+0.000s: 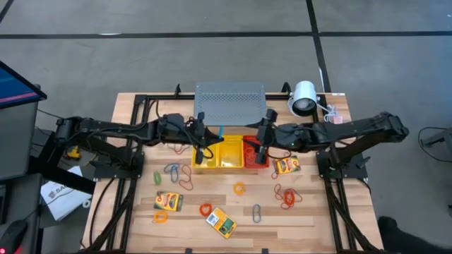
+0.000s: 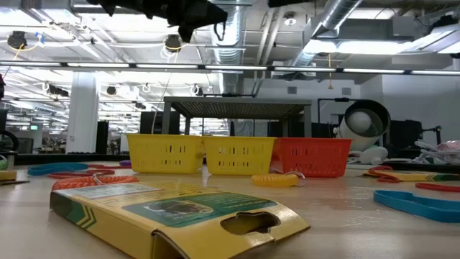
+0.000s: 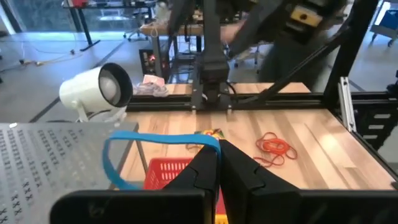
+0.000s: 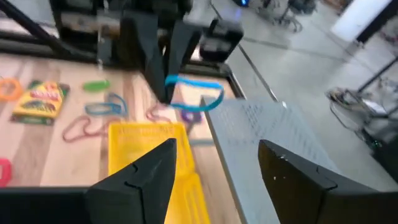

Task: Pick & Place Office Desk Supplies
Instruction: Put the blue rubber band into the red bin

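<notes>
My left gripper (image 1: 212, 139) hangs over the yellow mesh baskets (image 1: 219, 154), shut on a thin blue oval loop (image 3: 127, 139), which the right wrist view also shows (image 4: 200, 87). My right gripper (image 4: 217, 168) is open above the red basket (image 1: 252, 156) and holds nothing. Yellow-and-green card boxes (image 1: 169, 201), (image 1: 221, 222), (image 1: 287, 166) lie flat on the table. Around them lie orange (image 1: 240, 188), red (image 1: 286, 197) and green (image 1: 158, 177) band loops and blue-grey oval clips (image 1: 171, 169), (image 1: 257, 212). My left gripper pinches the blue loop by one end (image 3: 210, 143) between its two fingertips (image 3: 205, 163), which point nearly level to the right. The loop is lifted clear. It sticks out sideways from the fingers toward the grey perforated box, above the baskets.
The big grey perforated box (image 1: 229, 102) stands just behind the baskets, close to both grippers. A white round lamp-like device (image 1: 304, 99) sits at the far right corner. A card box (image 2: 180, 212) lies close to the low camera. The near half of the table carries scattered supplies.
</notes>
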`<action>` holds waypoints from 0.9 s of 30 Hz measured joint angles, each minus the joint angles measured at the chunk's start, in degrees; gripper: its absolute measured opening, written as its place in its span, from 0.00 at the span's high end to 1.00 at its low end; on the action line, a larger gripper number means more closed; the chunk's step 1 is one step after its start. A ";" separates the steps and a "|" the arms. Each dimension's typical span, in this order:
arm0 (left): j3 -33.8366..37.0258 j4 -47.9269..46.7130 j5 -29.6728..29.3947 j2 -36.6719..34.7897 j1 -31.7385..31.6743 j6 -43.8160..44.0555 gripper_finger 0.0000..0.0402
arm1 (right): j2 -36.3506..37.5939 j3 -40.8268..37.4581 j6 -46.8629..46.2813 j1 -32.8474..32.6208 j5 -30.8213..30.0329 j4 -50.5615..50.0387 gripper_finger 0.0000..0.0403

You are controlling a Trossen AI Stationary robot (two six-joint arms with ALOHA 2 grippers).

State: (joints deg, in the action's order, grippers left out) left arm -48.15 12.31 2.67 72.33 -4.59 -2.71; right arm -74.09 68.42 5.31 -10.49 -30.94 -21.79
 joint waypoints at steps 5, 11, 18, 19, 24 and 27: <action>-1.89 -1.03 3.81 4.42 -2.26 -0.04 0.99 | 1.56 -3.15 -1.46 -1.97 -5.86 -1.46 0.46; -5.96 -1.07 8.95 11.50 -3.91 -0.05 0.99 | 4.02 -6.50 -4.30 -3.85 -9.87 -0.96 0.46; -14.74 -8.30 11.78 19.27 -4.16 -2.63 0.99 | 7.48 -10.25 -9.17 -5.33 -12.14 -2.45 0.46; -16.14 -9.13 11.88 20.45 -4.16 -2.98 0.99 | 8.15 -10.96 -9.61 -5.77 -13.51 -2.41 0.46; -20.95 -12.08 12.33 24.64 -4.16 -4.81 0.99 | 11.82 -14.12 -11.74 -8.85 -19.01 -2.54 0.46; -23.10 -13.00 13.87 26.91 -4.40 -5.00 0.99 | 13.33 -15.53 -12.59 -10.03 -20.17 -1.52 0.46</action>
State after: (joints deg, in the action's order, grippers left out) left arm -71.25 -0.70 16.55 99.23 -8.99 -7.70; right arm -60.76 52.89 -7.28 -20.52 -51.11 -23.31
